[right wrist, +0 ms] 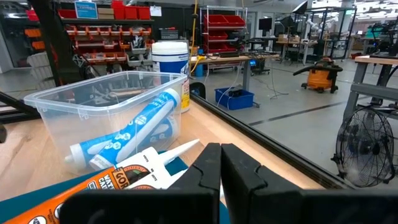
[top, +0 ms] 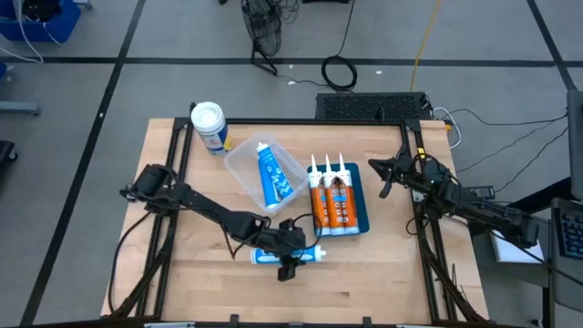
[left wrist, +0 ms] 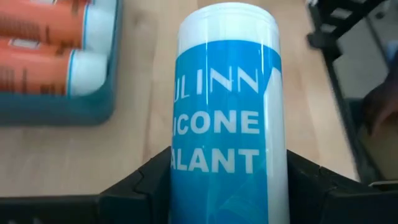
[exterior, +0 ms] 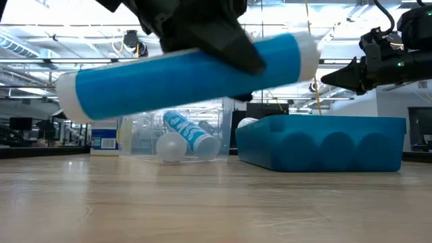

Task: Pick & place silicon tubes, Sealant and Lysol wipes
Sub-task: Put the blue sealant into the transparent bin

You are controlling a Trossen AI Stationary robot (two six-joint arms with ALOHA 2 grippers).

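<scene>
My left gripper [top: 287,248] is shut on a blue-and-white silicone sealant tube [exterior: 189,74] near the table's front centre. A second blue tube [top: 273,178] lies in a clear plastic bin [top: 239,164]. Three orange sealant cartridges [top: 332,205] lie side by side in a blue tray [top: 357,196]. The Lysol wipes canister [top: 209,126] stands upright on its base at the far left of the table. My right gripper [top: 381,178] is shut and empty, in the air by the tray's right side; its own view [right wrist: 221,165] shows the fingers together. My left gripper pinches the tube's round body [left wrist: 183,186] between its two fingers [left wrist: 140,190], about midway along its length. The fingers come from above, pointing down, and lie across the tube. The tube is lifted clear of the table, nearly level, with one end a little higher.
The bin and the tray stand close together in the table's middle. Bare wood [top: 392,264] lies along the front and at the front right. Black frame rails [top: 428,237] run along the table's sides.
</scene>
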